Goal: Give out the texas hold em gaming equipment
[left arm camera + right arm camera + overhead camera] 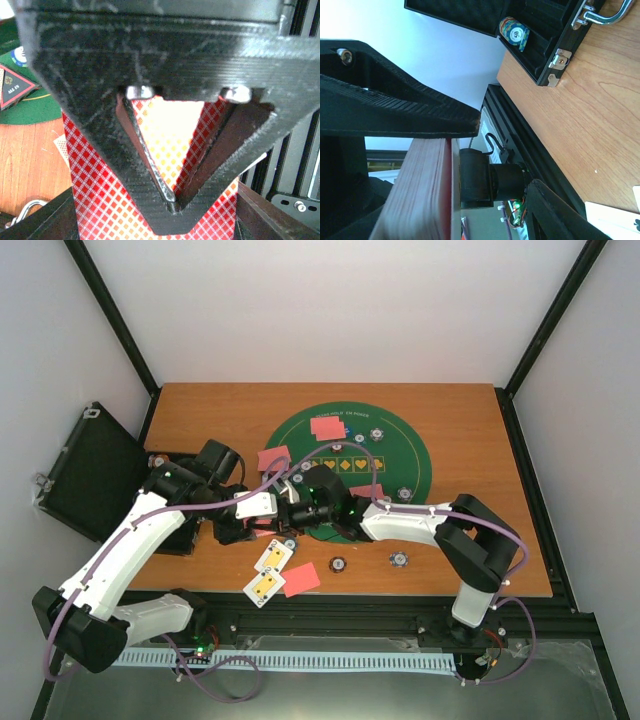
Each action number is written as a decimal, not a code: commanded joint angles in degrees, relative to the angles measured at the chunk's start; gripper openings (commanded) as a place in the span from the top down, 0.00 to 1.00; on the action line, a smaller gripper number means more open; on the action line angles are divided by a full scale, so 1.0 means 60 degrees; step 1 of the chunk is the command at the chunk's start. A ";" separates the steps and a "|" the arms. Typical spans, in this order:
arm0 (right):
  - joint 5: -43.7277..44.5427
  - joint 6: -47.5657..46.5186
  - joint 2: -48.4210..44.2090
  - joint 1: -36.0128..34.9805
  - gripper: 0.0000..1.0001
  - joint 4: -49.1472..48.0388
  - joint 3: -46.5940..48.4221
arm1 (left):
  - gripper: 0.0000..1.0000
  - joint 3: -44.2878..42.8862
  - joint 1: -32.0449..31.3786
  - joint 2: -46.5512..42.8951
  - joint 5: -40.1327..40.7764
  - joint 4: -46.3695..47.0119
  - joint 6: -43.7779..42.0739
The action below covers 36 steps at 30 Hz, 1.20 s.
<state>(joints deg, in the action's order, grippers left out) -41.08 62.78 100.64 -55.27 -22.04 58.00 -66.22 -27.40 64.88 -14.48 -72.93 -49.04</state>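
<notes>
- The table (470,440) is of orange-brown wood with a smooth top.
- The black hinged case (95,475) stands open at the left edge of the table. It has dark foam inside and shiny metal latches and a handle.
- The round green mat (400,455) has a row of yellow suit signs. The writing on its rim is too small to read.
- The right gripper (298,505) reaches to the left across the mat. Its rough black printed jaws are part open at the deck of cards (420,195). The deck shows pale stacked edges and a red back.
- The left gripper (167,200) is at the red-and-white checked back of that deck. Its jaws form a V and stay apart at the tips. I cannot tell if a card is caught between them.
- Four loose red-backed cards (326,426) lie apart, some on the mat and some on the wood. Two face-up cards (273,557) lie near the front edge, between the arms.
- The triangle marker (15,87) is black with a red edge and reads "ALL IN". It lies on the mat, well to the side of the left jaws.
- Round striped chips (398,559) lie one by one on the mat and the wood, away from both grippers.
- A small stack of chips (514,30) stands in the case, and the top chip reads "50".
</notes>
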 commanded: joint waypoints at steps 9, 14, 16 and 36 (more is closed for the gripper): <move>0.0220 -0.0259 -0.0058 0.0217 0.52 0.0841 -0.0160 | 0.82 -0.0273 -0.0050 -0.0291 0.0200 -0.0221 -0.0022; 0.0027 -0.0140 0.0064 0.0183 0.43 0.0574 0.0033 | 0.82 -0.0247 -0.0048 -0.0238 0.0181 -0.0211 0.0007; 0.0007 -0.0154 0.0089 0.0163 0.42 0.0552 0.0112 | 0.82 -0.0205 -0.0055 -0.0216 0.0228 -0.0180 -0.0020; 0.0027 -0.0542 0.0611 -0.0054 0.44 0.1470 0.0831 | 0.82 -0.0257 -0.0048 -0.0210 0.0232 -0.0297 0.0173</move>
<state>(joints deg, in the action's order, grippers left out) -42.24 61.69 103.48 -55.68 -17.96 62.50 -66.11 -27.40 64.86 -11.81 -73.93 -48.88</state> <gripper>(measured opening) 0.563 0.682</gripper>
